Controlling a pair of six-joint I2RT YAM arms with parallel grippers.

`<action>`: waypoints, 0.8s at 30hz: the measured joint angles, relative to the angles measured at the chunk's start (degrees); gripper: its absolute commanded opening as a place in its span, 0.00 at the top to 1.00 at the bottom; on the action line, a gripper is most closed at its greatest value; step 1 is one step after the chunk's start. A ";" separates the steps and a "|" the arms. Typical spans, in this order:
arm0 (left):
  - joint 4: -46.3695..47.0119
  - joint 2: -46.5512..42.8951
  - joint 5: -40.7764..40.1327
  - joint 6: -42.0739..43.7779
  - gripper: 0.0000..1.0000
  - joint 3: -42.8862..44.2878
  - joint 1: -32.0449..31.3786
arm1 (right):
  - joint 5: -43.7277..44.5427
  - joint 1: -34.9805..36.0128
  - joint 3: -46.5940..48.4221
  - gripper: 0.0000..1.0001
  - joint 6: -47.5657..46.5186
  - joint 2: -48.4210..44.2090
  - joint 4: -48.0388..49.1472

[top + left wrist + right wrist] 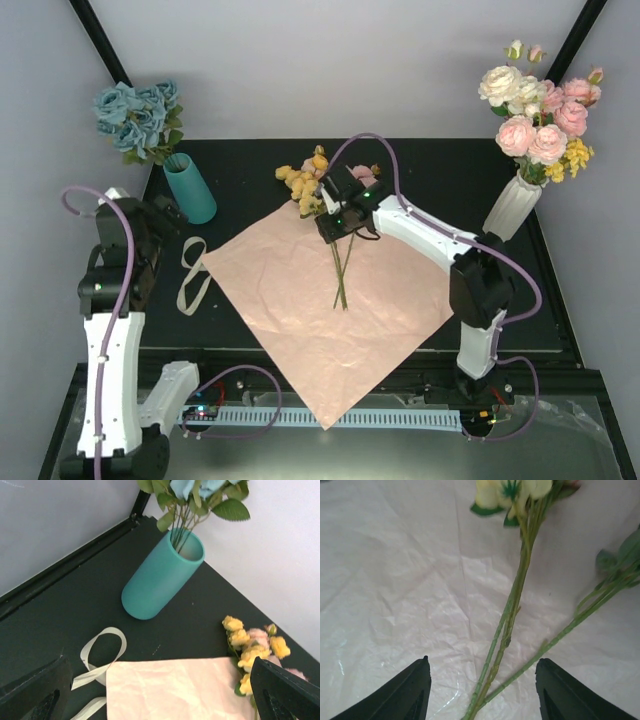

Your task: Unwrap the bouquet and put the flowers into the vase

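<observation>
Between the right gripper's (484, 659) spread fingers (410, 692) run the green stems (512, 610), with a clear gap to either finger, so nothing is pinched. From above, this gripper (338, 222) hangs over the upper stems, just below the heads of the flowers (310, 180). They lie flat on the pink paper (330, 320), their yellow and pink heads reaching past its far corner onto the black table (450, 175). Off to the left, the left gripper (159, 659) has its jaws wide apart and holds nothing. It sits just beside the teal vase (160, 577), which stands with blue flowers (135, 115) in it. A beige ribbon (100, 655) lies on the table between the vase and the paper's left corner.
</observation>
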 measured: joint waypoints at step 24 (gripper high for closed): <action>-0.72 -4.09 17.51 7.45 0.05 -6.80 -1.20 | -1.86 -2.27 3.50 0.71 0.96 13.81 -0.63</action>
